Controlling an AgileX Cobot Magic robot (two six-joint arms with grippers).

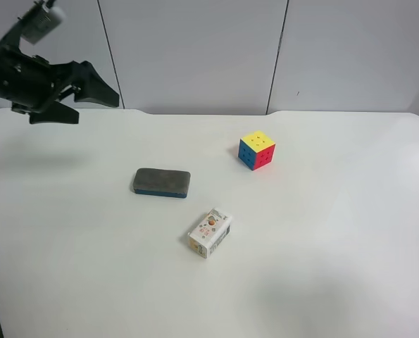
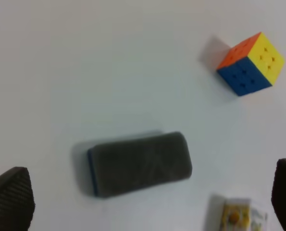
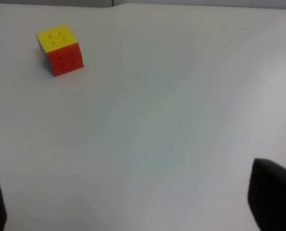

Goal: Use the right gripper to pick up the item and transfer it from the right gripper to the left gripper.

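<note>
the left gripper [image 1: 89,95] hangs in the air above the far corner of the white table [image 1: 336,267], at the exterior high view's left; its black arm reaches in from that edge and the 2 fingers point toward the table's middle, spread apart with nothing between them. its own wrist view agrees: the 2 dark fingertips [image 2: 10,199] sit at opposite edges of the picture, well apart, looking down on the eraser [image 2: 140,163], the cube [image 2: 251,63] and a corner of the small box [image 2: 239,216].

the right gripper [image 3: 133,204] does not appear in the high view. in its wrist view only 2 dark finger tips show, 1 at each lower corner, wide apart and empty, above bare table, with the cube [image 3: 59,50] well away from them.

which of the 3 things is the task's item cannot be told. the cube [image 1: 256,150] stands on the far right part of the table, yellow face up, red and blue faces toward the high camera, turned so 1 vertical edge faces that camera. the dark eraser [image 1: 161,182] lies flat near the middle, its long axis running across the high view. the small box [image 1: 210,232] lies nearer the camera, just beyond the eraser's right end, its long axis slanted, far end toward the right. all 3 lie apart from each other and from both grippers.
</note>
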